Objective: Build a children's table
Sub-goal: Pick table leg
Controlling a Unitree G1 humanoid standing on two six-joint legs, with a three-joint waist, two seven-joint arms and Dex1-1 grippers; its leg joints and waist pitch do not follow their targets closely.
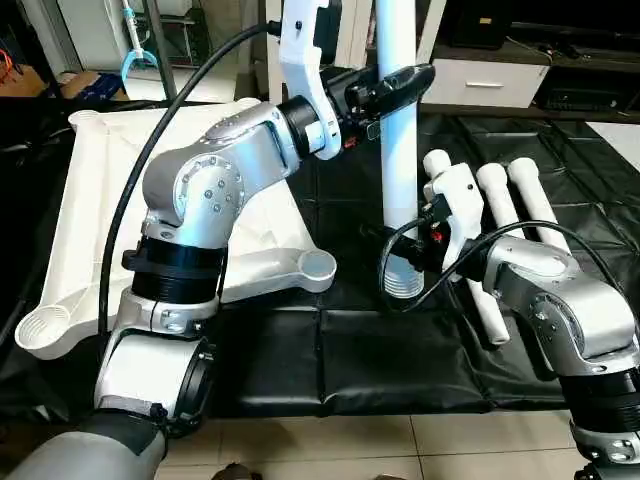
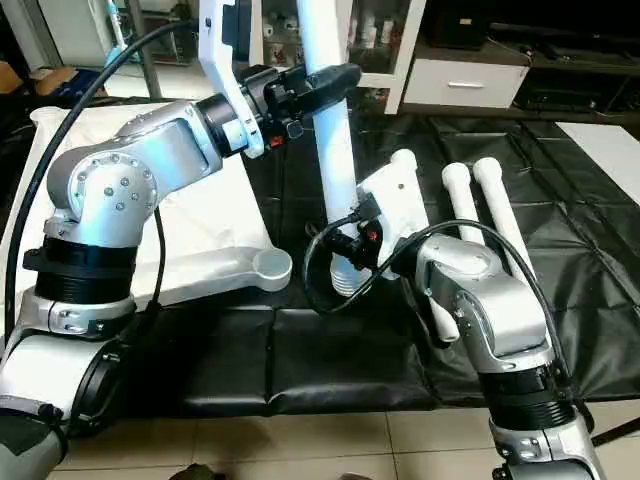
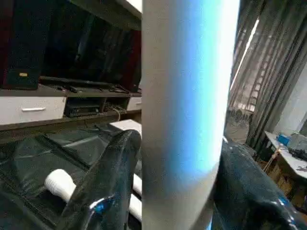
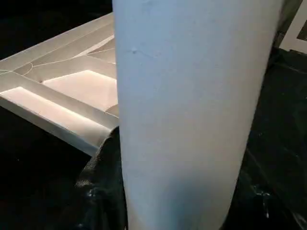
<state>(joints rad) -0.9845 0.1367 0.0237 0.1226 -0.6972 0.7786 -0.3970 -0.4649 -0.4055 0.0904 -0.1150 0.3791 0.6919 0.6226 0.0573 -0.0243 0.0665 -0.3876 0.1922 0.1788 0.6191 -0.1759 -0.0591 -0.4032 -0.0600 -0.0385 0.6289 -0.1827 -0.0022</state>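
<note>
**One leg upright, both grippers on it**

Head camera first: a black padded mat covers a table above the tiled floor, and on it the white tabletop point(image 1: 250, 225) lies underside up. Just beside its near corner socket point(image 1: 316, 265) a white tube leg point(image 1: 398, 150) is held upright, ribbed end down above the mat. The left gripper point(image 1: 392, 88) reaches in level and brackets the tube high up; the right gripper point(image 2: 352, 243) clasps it low, near the ribs. Three spare legs point(image 1: 505, 215) lie beyond the upright one, away from the tabletop.

Left wrist camera: black fingers point(image 3: 108, 179) sit either side of the tube, closing round it, contact looks near but not certain.

Right wrist camera: the tube runs between the jaws, the tabletop's ribbing behind.

Hollow plastic, I'd judge: light, stiff, rather slick, so two spaced holds along the shaft suit it.
</note>
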